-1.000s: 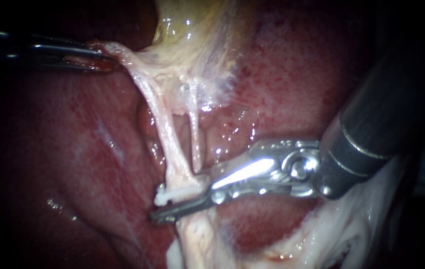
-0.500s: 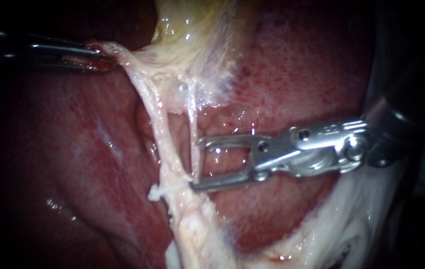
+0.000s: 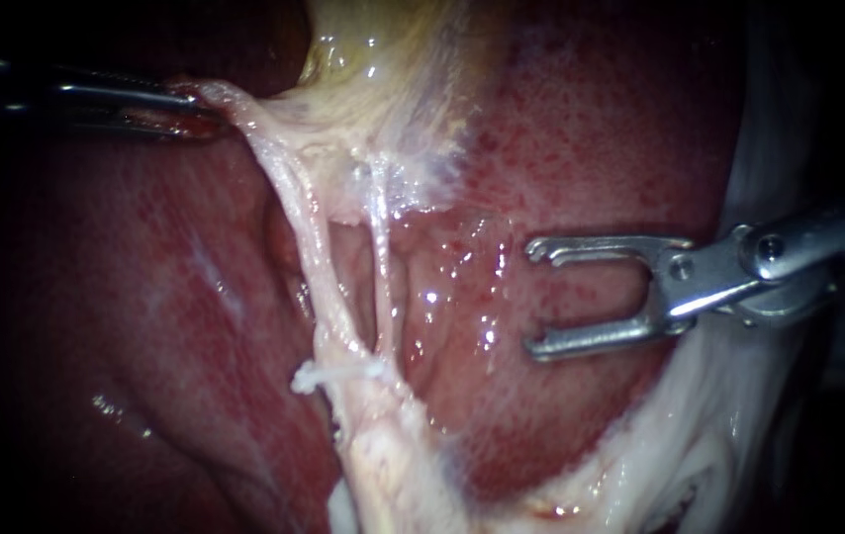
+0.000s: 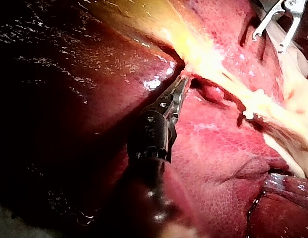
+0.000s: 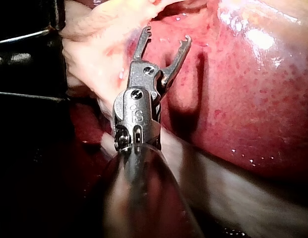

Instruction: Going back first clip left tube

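In the endoscope view, the left instrument (image 3: 180, 107) comes in at ten o'clock, its jaws clamped on the pale tissue (image 3: 244, 114) below the gallbladder (image 3: 393, 59). A white clip (image 3: 328, 374) sits across the lower end of the left tube (image 3: 316, 262), toward seven o'clock. The right instrument (image 3: 531, 297) is at three o'clock, well apart from the clip, its jaws spread and empty over the liver (image 3: 591, 129). The left wrist view shows the left instrument (image 4: 179, 88) biting the pale strand. In the right wrist view, the right instrument (image 5: 166, 34) gapes, with nothing between its jaws.
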